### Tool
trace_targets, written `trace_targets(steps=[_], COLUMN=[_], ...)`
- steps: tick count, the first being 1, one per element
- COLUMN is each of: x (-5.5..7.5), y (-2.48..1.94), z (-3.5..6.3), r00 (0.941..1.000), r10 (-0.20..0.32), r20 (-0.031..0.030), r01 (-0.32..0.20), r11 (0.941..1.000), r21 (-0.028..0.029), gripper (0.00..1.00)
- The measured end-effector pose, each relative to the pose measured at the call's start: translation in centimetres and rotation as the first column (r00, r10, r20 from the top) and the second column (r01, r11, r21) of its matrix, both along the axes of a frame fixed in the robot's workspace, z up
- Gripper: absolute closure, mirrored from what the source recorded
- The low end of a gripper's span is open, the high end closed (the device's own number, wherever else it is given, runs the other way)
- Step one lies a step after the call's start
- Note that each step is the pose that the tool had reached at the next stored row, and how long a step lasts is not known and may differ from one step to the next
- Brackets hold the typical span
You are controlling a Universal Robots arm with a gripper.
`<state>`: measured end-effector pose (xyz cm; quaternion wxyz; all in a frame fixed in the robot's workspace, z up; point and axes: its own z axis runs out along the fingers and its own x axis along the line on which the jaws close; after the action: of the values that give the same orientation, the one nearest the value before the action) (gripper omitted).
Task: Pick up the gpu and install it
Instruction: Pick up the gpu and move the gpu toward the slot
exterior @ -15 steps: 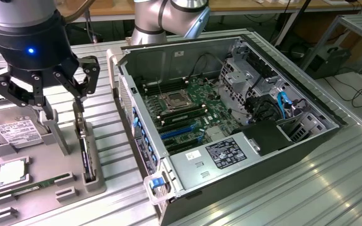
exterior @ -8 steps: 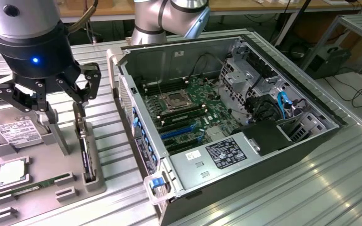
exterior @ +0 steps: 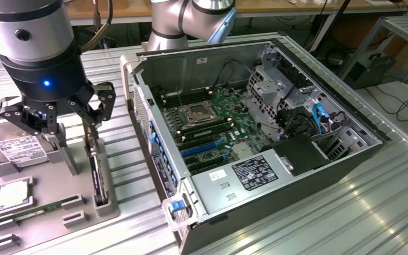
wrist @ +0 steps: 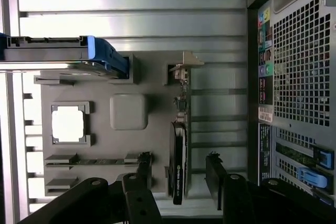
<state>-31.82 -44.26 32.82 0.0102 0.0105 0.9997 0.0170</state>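
Note:
The gpu [exterior: 99, 179] is a thin black card standing on its edge in a slot of the grey holder tray [exterior: 51, 226], at the exterior view's left. In the wrist view the gpu [wrist: 178, 161] runs lengthwise, with its pale metal bracket [wrist: 184, 62] at the far end. My gripper [exterior: 76, 142] hangs above the card's middle and is open. In the wrist view the gripper [wrist: 178, 182] straddles the card, one dark fingertip [wrist: 144, 174] on each side and neither touching it.
The tray also holds a silver hard drive [exterior: 16, 146], a CPU [exterior: 13, 194] and a green memory stick [exterior: 37, 210]. To the tray's right in the exterior view lies the opened computer case [exterior: 346, 159], its motherboard [exterior: 222, 127] and blue slots [exterior: 202, 150] exposed.

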Motion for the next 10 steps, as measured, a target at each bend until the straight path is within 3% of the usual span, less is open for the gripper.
trace_targets(steps=[10], x=[0.0], y=[0.0], z=[-1.83], r00=[1.0], r10=[-0.004], r20=[-0.002], r01=[0.004], r11=[1.0], r21=[0.0], gripper=[0.45])
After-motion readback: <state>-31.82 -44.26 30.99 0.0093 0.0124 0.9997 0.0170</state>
